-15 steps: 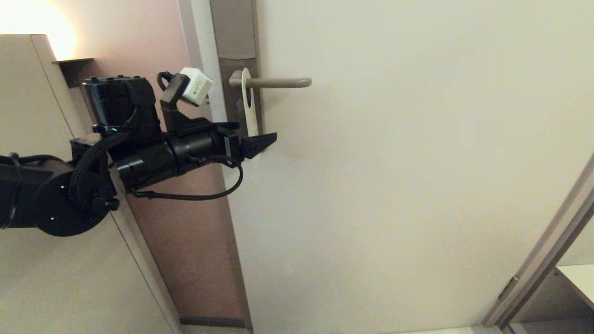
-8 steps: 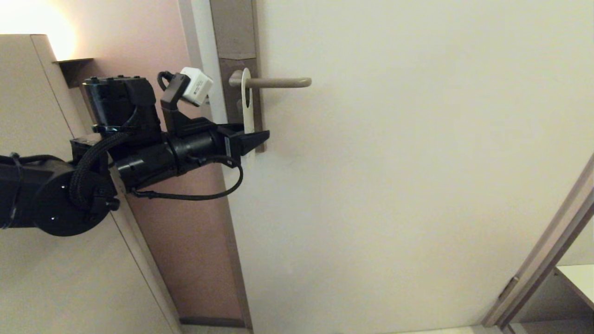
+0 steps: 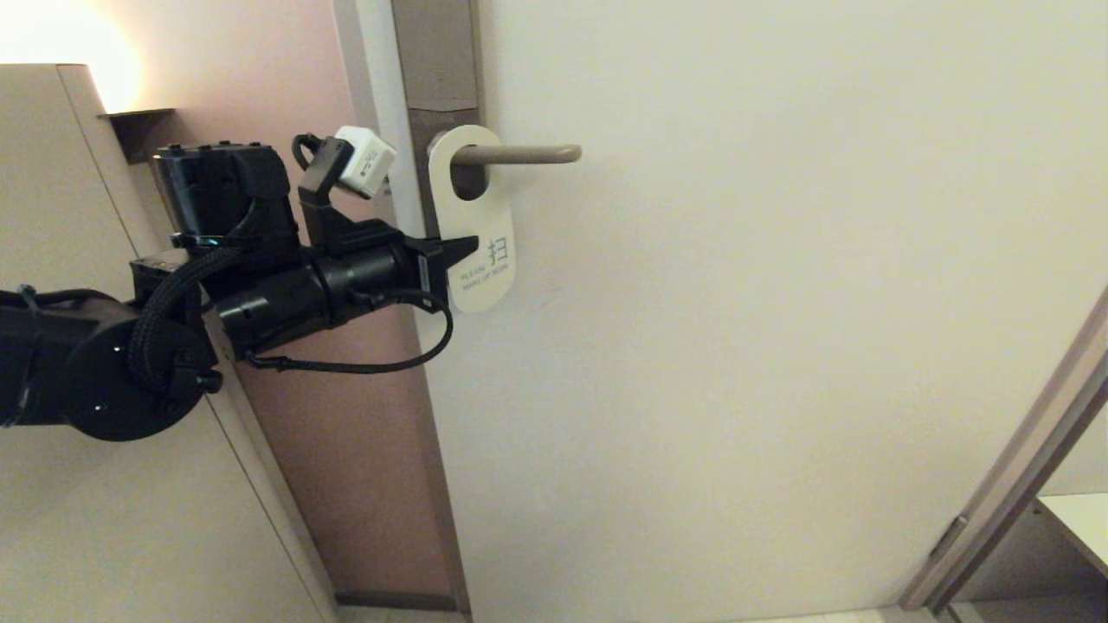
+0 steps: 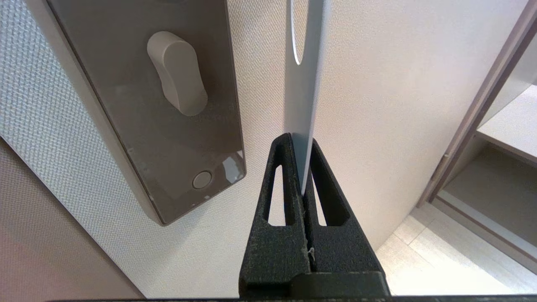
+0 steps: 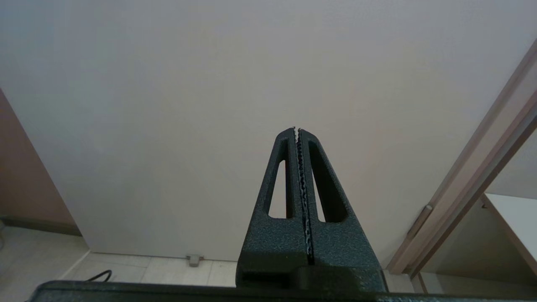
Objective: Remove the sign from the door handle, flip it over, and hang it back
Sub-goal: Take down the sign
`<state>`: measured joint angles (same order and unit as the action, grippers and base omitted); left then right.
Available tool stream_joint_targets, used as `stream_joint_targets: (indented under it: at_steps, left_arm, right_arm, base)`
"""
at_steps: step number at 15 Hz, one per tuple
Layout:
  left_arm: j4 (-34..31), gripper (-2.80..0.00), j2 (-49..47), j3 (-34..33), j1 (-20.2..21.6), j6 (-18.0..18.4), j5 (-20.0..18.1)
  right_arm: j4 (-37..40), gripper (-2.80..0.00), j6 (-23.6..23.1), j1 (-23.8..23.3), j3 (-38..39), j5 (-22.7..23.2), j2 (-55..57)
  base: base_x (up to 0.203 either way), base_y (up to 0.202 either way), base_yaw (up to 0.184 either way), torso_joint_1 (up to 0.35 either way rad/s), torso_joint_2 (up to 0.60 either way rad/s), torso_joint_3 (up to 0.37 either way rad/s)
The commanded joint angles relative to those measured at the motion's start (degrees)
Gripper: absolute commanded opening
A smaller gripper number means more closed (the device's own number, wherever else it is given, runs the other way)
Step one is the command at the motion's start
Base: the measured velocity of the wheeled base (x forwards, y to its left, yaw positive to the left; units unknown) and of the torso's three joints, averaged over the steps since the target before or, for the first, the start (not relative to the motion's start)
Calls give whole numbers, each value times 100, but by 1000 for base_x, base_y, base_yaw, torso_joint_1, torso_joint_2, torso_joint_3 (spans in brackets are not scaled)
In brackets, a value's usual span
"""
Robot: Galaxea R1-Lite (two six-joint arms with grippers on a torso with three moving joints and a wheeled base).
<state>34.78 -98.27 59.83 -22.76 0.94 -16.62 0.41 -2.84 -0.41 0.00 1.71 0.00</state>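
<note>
In the head view, the sign hangs by its oval hole on the door handle, close to the brown backplate, with its white face and the words "MAKE UP ROOM" turned outward from the pale door. The left pincer reaches in level from the left and is pressed together on the sign's left edge, low on the card, below the hole. In the left wrist view, the sign shows edge-on as a thin pale strip, its lower end caught between the two black fingers of the left pincer, which meet on it; beside it is the backplate with a beige thumb-turn knob on it. In the right wrist view, the right pincer is pressed together on nothing, its toothed pads meeting, pointing at the plain door low down near the tiled floor.
</note>
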Motion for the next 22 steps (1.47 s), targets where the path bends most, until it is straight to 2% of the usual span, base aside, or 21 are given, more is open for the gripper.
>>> stream_joint_targets:
  at_steps: [1,8,12,17,20,22]
  left_arm:
    - [20,-280,1,2,0,3,1]
    - [11,-280,-89,125,-18,4,10]
    - [3,-280,-416,574,-31,3,10]
    - [2,-280,-761,972,-346,-30,26]
    - [2,-280,-860,1112,-557,-67,271]
    - [2,-280,-869,1136,-572,-68,273]
  right_arm:
    - [2,-280,-6,-2,0,5,0]
    - [2,-280,-4,-2,0,5,0]
    - [2,-280,3,-2,0,5,0]
    - [2,-280,3,-2,0,5,0]
    - [2,-280,-3,6,0,5,0]
    - [2,-280,-1,-2,0,5,0]
  base:
    - [0,0,0,0,0,0]
    - [0,0,0,0,0,0]
    - [0,0,0,0,0,0]
    - [0,0,0,0,0,0]
    - [0,0,0,0,0,0]
    - [0,0,0,0,0,0]
